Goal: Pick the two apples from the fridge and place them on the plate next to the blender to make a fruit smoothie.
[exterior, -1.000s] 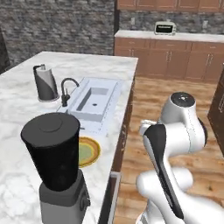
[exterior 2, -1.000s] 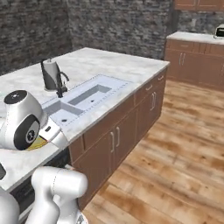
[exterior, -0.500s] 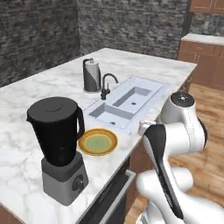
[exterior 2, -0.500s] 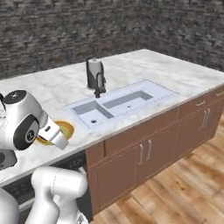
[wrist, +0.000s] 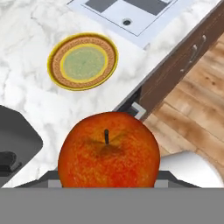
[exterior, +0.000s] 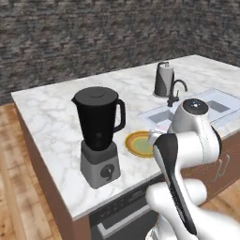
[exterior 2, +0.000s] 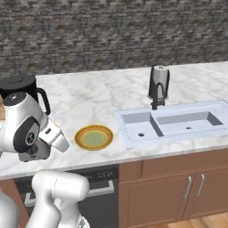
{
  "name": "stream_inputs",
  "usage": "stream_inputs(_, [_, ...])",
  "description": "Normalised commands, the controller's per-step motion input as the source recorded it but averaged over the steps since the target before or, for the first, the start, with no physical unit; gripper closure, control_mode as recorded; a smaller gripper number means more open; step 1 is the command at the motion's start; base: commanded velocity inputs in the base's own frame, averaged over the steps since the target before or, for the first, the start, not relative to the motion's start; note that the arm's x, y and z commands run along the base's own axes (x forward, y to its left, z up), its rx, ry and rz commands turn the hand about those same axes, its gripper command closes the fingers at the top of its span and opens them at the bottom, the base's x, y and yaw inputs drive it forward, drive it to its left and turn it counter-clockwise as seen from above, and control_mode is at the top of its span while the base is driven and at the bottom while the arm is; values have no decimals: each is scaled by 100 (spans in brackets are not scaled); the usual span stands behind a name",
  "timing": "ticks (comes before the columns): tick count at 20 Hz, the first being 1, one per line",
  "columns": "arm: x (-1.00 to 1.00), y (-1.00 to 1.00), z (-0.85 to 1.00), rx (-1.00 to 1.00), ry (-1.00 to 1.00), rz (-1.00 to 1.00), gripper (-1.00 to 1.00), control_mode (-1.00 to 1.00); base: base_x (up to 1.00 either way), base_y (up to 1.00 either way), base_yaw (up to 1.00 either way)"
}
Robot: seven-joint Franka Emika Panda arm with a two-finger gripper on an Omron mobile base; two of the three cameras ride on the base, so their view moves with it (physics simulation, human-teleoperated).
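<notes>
The arm is carrying one apple (wrist: 109,150), the bright red-orange one, toward the plate (wrist: 82,61), so this looks like the transport leg of the pick-and-place, w/ the fridge step for this fruit done. In the hand view the apple is sitting stem-up right at the bottom, btwn where the fingers rise; the fingers themselves are hidden behind the fruit, but the apple is hanging over the desk edge w/ nothing under it, so I'm reading them as closed partway on it, gripping its sides, not wide open. The plate is lying bare on the marble desk (exterior: 56,117), just beside the blender (exterior: 97,136) and near the corner of the sink (exterior 2: 171,122); in the right base view the plate (exterior 2: 93,137) is sitting btwn the blender base and the sink. No fruit is lying on it, so by my reckoning the task is at best approaching halfway; where the other apple is, can't tell. The apple is hanging short of the plate, over the desk's front edge above the cabinet front and wood floor. Next move, as I judge it: reaching fwd over the desk till the apple is above the plate's centre, lowering close, then releasing gently, since a round fruit dropped from height is likely rolling off the shallow dish. The blender jug is standing close to the path, so the arm needs clearance there.
</notes>
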Motion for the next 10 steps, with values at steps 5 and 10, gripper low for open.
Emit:
stream_inputs(5, [79, -50, -23, 2, 4, 35, 100, -100, 20, -14, 9])
stream_inputs(10, [100, -21, -51, 1, 12, 33, 100, -100, 0, 0, 0])
